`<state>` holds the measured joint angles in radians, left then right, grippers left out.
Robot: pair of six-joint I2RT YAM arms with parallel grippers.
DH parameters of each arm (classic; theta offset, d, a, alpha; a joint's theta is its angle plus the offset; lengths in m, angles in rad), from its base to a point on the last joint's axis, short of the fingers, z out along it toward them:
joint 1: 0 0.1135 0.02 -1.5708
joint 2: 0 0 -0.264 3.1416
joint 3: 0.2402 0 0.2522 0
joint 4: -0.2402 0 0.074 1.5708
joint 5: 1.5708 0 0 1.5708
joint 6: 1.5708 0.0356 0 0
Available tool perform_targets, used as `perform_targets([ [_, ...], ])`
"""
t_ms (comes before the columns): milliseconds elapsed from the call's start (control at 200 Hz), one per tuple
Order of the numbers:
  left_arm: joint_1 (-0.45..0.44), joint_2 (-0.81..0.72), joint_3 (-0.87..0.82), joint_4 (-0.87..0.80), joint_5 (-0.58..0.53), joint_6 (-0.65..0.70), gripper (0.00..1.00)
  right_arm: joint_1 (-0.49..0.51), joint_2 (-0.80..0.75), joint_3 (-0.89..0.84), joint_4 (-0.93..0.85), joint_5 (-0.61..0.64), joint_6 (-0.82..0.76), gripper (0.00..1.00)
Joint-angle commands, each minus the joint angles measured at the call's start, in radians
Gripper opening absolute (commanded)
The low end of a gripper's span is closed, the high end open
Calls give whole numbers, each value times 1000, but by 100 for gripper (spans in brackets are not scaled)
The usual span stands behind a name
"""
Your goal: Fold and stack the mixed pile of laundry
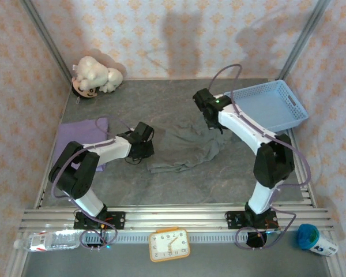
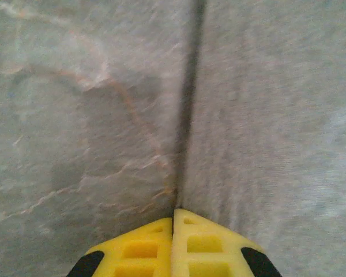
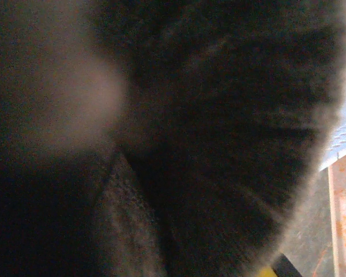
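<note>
Halfway, by the look of it: the lilac shirt (image 1: 83, 135) lies flat, apparently folded, at the table's (image 1: 161, 187) left. The grey shirt (image 1: 187, 151) sprawls rumpled mid-table, its far end pinched by the right gripper (image 1: 212, 123). The left gripper (image 2: 173, 218) is pressed together at its left edge.

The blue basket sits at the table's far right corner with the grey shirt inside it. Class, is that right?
No. The blue basket sits at the far right corner, but the grey shirt lies outside it, on the middle of the table; the top external view shows this.
</note>
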<state>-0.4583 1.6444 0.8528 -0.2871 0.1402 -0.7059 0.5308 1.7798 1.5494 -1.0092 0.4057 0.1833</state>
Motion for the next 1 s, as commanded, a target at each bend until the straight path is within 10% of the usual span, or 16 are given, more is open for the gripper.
perform_targets([
  [0, -5, 33, -48, 70, 16, -40, 0, 41, 55, 78, -109, 82, 70, 0],
  [420, -5, 29, -94, 104, 27, -45, 0, 204, 191, 198, 100, -513, 277, 2],
  [721, -2, -7, -120, 84, -26, -45, 0, 235, 138, 139, 317, -713, 349, 74],
  [996, 59, -139, -107, -25, -125, -27, 1, 129, -92, -72, 416, -649, 338, 72],
])
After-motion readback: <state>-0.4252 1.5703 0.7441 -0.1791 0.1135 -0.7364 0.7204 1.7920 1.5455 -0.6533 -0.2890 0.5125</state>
